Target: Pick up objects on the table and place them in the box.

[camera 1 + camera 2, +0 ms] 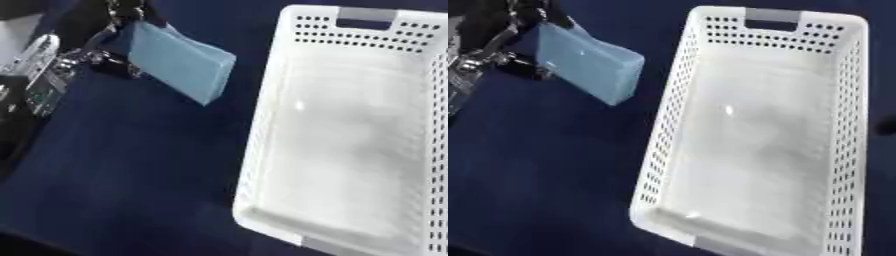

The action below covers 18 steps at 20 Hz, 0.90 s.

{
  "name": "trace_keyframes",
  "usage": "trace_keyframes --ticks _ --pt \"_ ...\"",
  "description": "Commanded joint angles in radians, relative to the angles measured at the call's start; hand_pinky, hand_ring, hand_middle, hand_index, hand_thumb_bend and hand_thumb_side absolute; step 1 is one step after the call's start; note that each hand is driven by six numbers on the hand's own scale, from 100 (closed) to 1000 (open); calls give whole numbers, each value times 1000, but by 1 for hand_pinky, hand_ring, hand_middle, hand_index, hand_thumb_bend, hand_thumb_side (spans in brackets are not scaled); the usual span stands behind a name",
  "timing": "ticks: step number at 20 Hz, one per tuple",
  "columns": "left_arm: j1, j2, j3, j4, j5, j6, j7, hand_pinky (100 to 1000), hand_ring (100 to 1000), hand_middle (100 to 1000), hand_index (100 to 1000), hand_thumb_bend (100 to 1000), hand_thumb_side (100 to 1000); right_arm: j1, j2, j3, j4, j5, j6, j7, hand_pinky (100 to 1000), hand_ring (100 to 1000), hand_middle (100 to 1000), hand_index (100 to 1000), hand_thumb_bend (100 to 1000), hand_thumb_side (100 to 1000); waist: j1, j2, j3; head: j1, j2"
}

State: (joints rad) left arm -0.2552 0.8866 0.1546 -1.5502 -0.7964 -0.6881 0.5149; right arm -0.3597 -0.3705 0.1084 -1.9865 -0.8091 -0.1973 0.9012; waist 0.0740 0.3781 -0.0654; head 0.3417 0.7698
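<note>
One pale blue, flat rectangular block (pixel 182 61) is held tilted above the dark blue bench (pixel 131 170), its upper end clasped by the curled fingers of the robot's left hand (pixel 122 20), which is seen as black and silver at the upper left. One white perforated plastic basket (pixel 667 145) with a grey handle slot at its far end is set well to the right of that hand, apart from the block, and nothing is seen lying inside it. Of the right hand, only a dark fingertip is shown, at the right edge of the right eye view.
</note>
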Motion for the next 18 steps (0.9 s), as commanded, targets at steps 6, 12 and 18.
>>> trace_keyframes --ticks 6,12,18 --pt "-88 -6 -6 -65 121 -5 -16 100 100 100 149 389 100 -2 -3 -6 -14 -6 -5 6 824 689 676 999 100 730 -2 -26 -3 -9 0" --pt "-157 -38 -63 -111 221 -15 -125 100 100 100 148 300 100 -5 -1 -4 -14 -10 1 6 825 690 677 1000 100 725 -3 -27 -9 -7 0" --pt "-233 -7 -156 -131 274 -69 -242 100 100 100 158 315 100 -9 -2 1 -14 -14 4 6 824 689 676 999 100 732 1 -31 -19 0 0"
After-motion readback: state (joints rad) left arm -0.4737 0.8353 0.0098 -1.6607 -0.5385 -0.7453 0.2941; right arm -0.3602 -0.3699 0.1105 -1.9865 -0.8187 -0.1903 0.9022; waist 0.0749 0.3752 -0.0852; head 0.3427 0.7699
